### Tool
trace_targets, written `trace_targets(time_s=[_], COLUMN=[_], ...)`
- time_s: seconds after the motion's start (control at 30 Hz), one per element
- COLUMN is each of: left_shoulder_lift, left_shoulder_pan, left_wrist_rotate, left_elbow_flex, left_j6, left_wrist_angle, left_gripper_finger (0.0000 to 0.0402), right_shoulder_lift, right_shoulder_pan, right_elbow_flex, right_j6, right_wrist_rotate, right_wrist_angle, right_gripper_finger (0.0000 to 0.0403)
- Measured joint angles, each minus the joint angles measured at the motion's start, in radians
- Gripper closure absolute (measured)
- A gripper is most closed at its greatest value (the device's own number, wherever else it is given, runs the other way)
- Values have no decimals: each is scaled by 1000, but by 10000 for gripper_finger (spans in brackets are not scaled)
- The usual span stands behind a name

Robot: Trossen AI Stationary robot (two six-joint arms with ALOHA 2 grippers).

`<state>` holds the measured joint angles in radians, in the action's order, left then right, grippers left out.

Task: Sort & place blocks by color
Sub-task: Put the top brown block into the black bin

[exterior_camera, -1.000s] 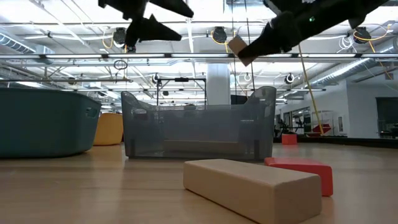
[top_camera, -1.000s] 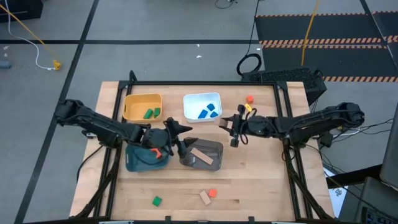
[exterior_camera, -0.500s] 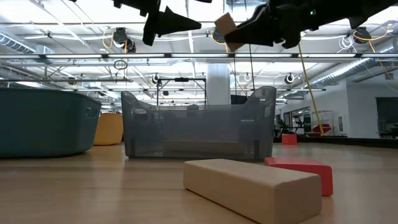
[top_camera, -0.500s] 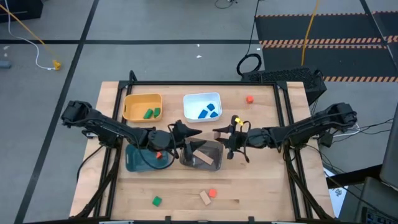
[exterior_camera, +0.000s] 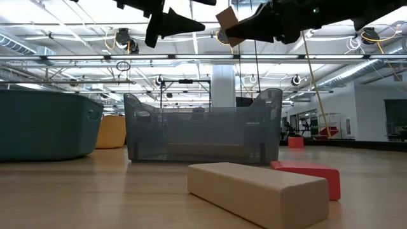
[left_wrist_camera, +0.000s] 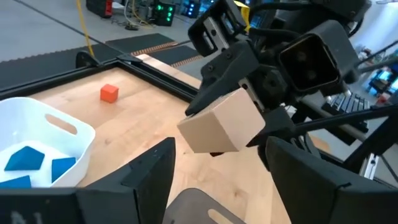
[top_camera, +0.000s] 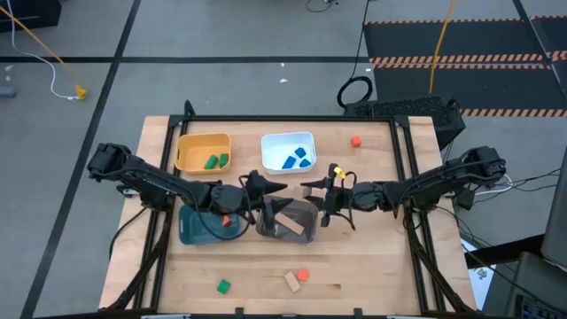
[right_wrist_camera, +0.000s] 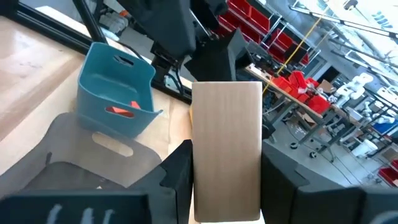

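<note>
My right gripper (top_camera: 314, 190) is shut on an oblong tan wooden block (left_wrist_camera: 221, 127), high above the table by the far right corner of the grey bin (top_camera: 306, 232). My left gripper (top_camera: 266, 190) hangs open and holds nothing, facing the block from the left over the grey bin's far edge. A tan bar (top_camera: 285, 225) lies in the grey bin. Green blocks (top_camera: 213, 161) are in the yellow bin, blue blocks (top_camera: 295, 159) in the white bin, and a red one (top_camera: 226, 219) in the teal bin. My right gripper pinches the tan block's two opposite faces (right_wrist_camera: 205, 155) between its two fingers (right_wrist_camera: 177, 171). The fingers lie about level and come from the table's right. The block (exterior_camera: 226, 18) is lifted clear, tilted, well above the grey bin's rim.
A green block (top_camera: 223, 286), a tan block (top_camera: 291, 282) and a red block (top_camera: 303, 275) lie loose near the table's front edge. A red-orange cube (top_camera: 355, 140) sits at the far right. The two grippers are close together over the grey bin.
My right gripper has carried the tan block toward the table's left, up to the grey bin, rolling at the wrist so that the block has turned. My left gripper has shifted a little toward the right, over the grey bin's far edge.
</note>
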<state>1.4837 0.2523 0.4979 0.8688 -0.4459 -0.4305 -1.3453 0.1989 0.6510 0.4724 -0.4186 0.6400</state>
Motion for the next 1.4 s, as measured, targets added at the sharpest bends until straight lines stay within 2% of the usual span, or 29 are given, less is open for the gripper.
trace_targets(time_s=[0.2, 0.6, 0.9, 1.2, 1.3, 1.4], left_shoulder_lift=[0, 0, 0, 17, 29, 31], left_shoulder_pan=[-1, -31, -28, -37, -36, -39], left_wrist_rotate=[-52, -52, -60, -62, -62, -61], left_elbow_flex=[0, 0, 0, 0, 1, 1], left_j6=[25, -8, -12, -167, -194, -204], left_wrist_angle=[-1, -5, -5, -11, -18, -42], left_gripper_finger=[175, 217, 220, 220, 220, 220], right_shoulder_lift=[0, 0, 0, 0, 0, 0], right_shoulder_pan=[0, 0, 0, 14, 13, 12], right_elbow_flex=[0, 0, 0, 0, 0, 0], right_j6=[11, 7, -25, -25, 16, 63], right_wrist_rotate=[0, 0, 1, 3, -12, -74], right_wrist_angle=[0, 0, 0, -5, -21, -52], right_gripper_finger=[288, 288, 288, 288, 288, 288])
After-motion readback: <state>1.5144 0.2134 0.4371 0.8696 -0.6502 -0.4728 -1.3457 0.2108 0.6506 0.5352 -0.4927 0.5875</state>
